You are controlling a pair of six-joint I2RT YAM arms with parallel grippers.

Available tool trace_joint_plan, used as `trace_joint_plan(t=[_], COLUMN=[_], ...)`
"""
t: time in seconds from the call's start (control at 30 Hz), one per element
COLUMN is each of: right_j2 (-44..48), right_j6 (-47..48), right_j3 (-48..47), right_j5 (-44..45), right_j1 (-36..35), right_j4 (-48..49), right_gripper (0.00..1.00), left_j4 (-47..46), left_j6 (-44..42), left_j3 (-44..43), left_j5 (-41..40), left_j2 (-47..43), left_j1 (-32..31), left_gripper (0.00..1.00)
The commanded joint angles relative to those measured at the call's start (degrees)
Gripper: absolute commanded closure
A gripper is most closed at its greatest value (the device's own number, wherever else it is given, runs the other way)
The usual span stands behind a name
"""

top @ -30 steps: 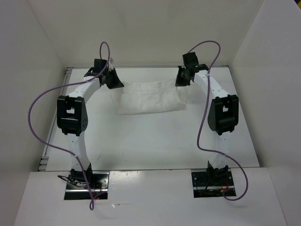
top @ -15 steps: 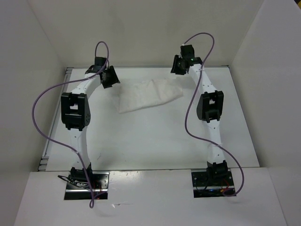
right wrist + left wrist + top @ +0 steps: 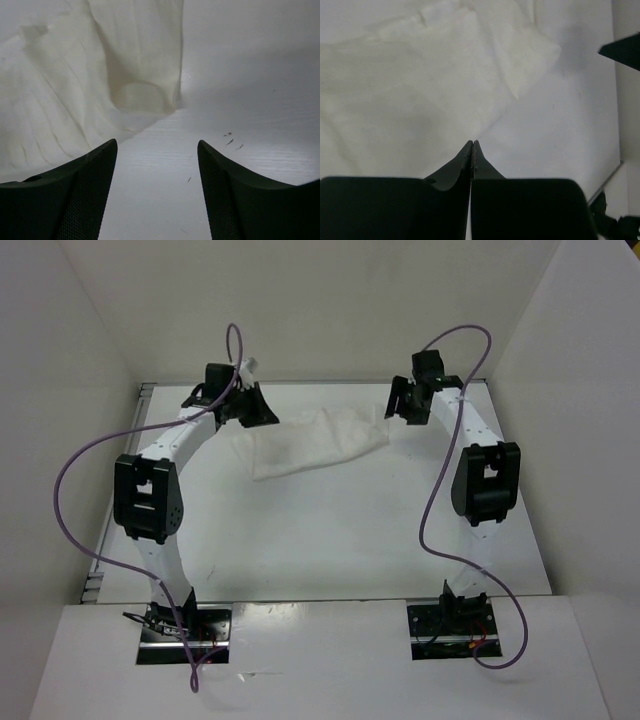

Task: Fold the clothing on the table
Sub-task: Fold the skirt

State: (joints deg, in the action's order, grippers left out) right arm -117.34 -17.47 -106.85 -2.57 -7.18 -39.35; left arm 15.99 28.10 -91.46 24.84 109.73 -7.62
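Presently working over the table [image 3: 320,540], with the clothing [image 3: 315,440] lying rumpled toward the far edge. Sitting early in the fold, at the grabbing of corners. Squeezing the left gripper [image 3: 472,144] tight together, tips touching, at the clothing's left end, possibly pinching a hem, though hard telling from the wrist view. Holding the right gripper [image 3: 157,142] spread wide, gripping nothing, just beside the right corner. Needing next, probably, a closing on that corner before lifting both ends over. Showing no brands or readable writing anywhere.
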Motion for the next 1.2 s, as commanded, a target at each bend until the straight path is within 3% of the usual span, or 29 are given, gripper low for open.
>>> trace_joint_plan(t=[0.0, 0.3, 0.67, 1.0, 1.17], right_j2=[1.6, -2.0, -13.6, -13.7, -9.1], right_j6=[-0.2, -0.2, 0.9, 2.8, 2.3], right_j3=[7.2, 3.9, -4.9, 2.7, 12.3], right_j5=[-5.2, -16.1, -26.8, -34.5, -37.1], right_j1=[2.2, 1.6, 1.0, 3.0, 5.0], right_j4=[4.2, 9.6, 9.6, 10.4, 9.9], right_gripper=[0.29, 0.37, 0.37, 0.46, 0.49], left_j4=[-3.2, -3.3, -2.8, -3.9, -3.4], left_j6=[-2.7, -1.1, 0.2, 1.9, 3.0], left_j3=[0.9, -12.9, -18.0, -19.7, -20.9], left_j5=[11.6, 11.6, 9.8, 6.5, 5.5], left_j2=[2.6, 15.8, 23.9, 29.7, 32.0], left_j1=[-2.0, -4.5, -4.5, -4.5, -4.5], left_gripper=[1.0, 1.0, 1.0, 1.0, 1.0])
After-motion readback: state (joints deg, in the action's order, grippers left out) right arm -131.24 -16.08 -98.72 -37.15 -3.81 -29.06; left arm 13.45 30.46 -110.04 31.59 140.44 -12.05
